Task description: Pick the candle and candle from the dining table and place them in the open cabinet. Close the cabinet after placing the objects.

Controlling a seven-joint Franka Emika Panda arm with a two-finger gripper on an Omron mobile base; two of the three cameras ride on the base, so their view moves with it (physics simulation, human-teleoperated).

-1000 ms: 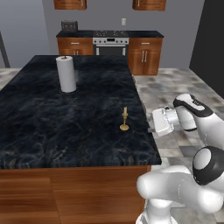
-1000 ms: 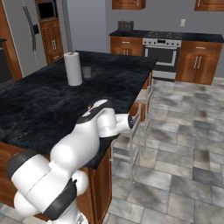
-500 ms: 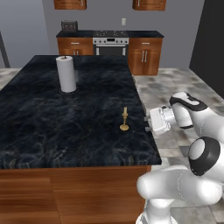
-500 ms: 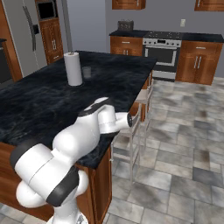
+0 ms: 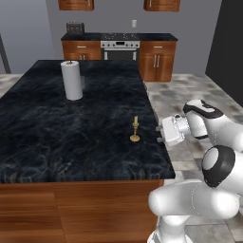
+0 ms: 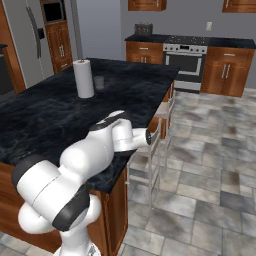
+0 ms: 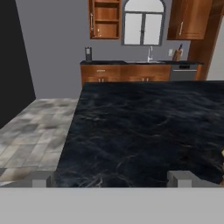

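Observation:
One thin cream taper candle (image 5: 135,129) stands upright on a brass stick near the right edge of the dining table (image 5: 71,137), a black veined marble top on reddish wood sides. My gripper (image 5: 160,134) hovers just off that right edge, level with the candle and a short way to its right, pointing across the table. In the hand view the gripper (image 7: 110,178) is open with nothing between its fingertips (image 7: 41,178), and the tabletop (image 7: 144,127) stretches ahead. The cabinet (image 7: 105,18) hangs on the far wall, open, with its shelves showing.
A tall white paper-towel roll (image 5: 72,80) stands at the table's far left, with a small grey cup (image 6: 99,82) beside it. Stools (image 6: 152,150) stand along the table's right side below my hand. A counter with stove (image 5: 119,45) lines the back wall.
My hand has crept slightly left toward the table's edge while the elbow swung. The jaws stay open and the candle has not moved.

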